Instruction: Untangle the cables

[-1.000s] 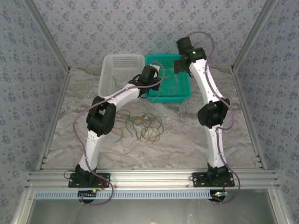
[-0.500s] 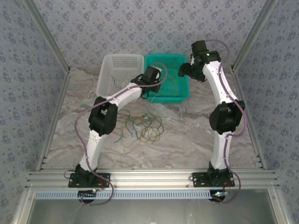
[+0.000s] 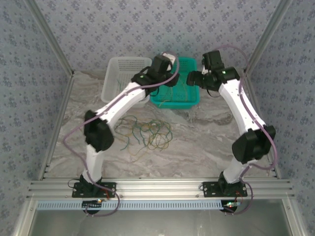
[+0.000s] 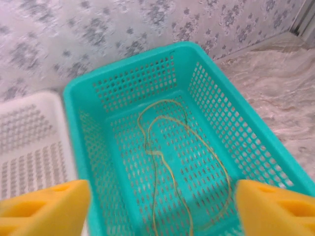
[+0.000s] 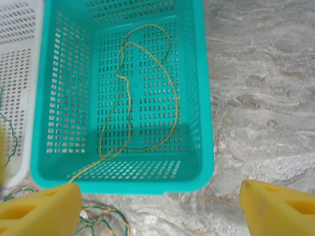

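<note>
I have both arms reaching to 12 o'clock, where the teal basket [image 3: 179, 101] sits. The left arm [image 3: 120, 101] slants up from its base, and the right arm [image 3: 246, 115] bows toward 3 o'clock, then hooks back in. The left gripper [image 4: 160, 211] gapes wide and empty above the basket, and so does the right gripper [image 5: 158, 211]. The wrist views show what the top view blurs: one yellow cable [image 4: 156, 153] looped on the basket floor. The white basket [image 3: 118, 73] stands at its 9 o'clock. One green cable lies in the white basket; the other cables [image 3: 147, 132] lie tangled mid-table.
</note>
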Available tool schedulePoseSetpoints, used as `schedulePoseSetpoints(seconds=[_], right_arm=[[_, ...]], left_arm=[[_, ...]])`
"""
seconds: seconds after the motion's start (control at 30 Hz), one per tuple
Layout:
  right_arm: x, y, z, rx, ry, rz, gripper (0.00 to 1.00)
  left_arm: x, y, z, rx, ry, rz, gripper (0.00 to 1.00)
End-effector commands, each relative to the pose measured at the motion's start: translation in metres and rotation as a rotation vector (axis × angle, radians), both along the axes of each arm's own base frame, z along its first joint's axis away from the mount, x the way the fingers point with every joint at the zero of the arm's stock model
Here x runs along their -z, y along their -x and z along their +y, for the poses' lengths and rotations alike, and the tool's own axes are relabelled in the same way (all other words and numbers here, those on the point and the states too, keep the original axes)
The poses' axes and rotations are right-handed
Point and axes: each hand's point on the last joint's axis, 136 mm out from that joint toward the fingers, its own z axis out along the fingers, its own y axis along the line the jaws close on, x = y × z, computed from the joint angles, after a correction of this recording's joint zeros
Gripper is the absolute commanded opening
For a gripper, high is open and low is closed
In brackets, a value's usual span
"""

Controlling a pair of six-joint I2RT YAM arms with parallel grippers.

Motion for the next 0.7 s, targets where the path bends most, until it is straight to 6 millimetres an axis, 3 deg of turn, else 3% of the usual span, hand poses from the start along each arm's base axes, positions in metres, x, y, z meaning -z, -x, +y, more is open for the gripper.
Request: schedulePoseSetpoints(seconds=[0.0, 0.07, 0.13, 0.23, 0.37, 0.43, 0.53, 0.67], right_arm=[[-0.028, 0.003, 0.0, 0.013, -0.033, -0.127, 0.83], [-0.025, 0.018, 0.019, -0.075, -0.036, -0.158, 0.82], [-0.009, 0.038, 0.042, -0.162, -0.033, -0.155, 0.82], [0.03, 0.071, 0.071, -0.266, -0.053, -0.115, 0.81], [0.098, 0.12, 0.101, -0.385, -0.102, -0.074, 0.78], [0.121, 0.135, 0.113, -0.442, -0.139, -0.035, 0.69], [0.154, 0.147, 0.125, -0.488, -0.16, 0.022, 0.6], [0.171, 0.147, 0.129, -0.497, -0.083, 0.011, 0.56]], left_arm=[[-0.059, 0.03, 0.036, -0.049, 0.137, -0.094, 0.81], [-0.056, 0.054, 0.053, -0.041, 0.161, -0.105, 0.81], [-0.047, 0.082, 0.075, -0.039, 0.188, -0.12, 0.8], [-0.006, 0.117, 0.119, -0.124, 0.174, -0.056, 0.76], [0.069, 0.16, 0.157, -0.201, 0.065, 0.161, 0.71], [0.1, 0.178, 0.165, -0.198, 0.043, 0.253, 0.66], [0.141, 0.201, 0.161, -0.14, 0.031, 0.4, 0.64], [0.18, 0.219, 0.157, -0.143, 0.044, 0.554, 0.61]])
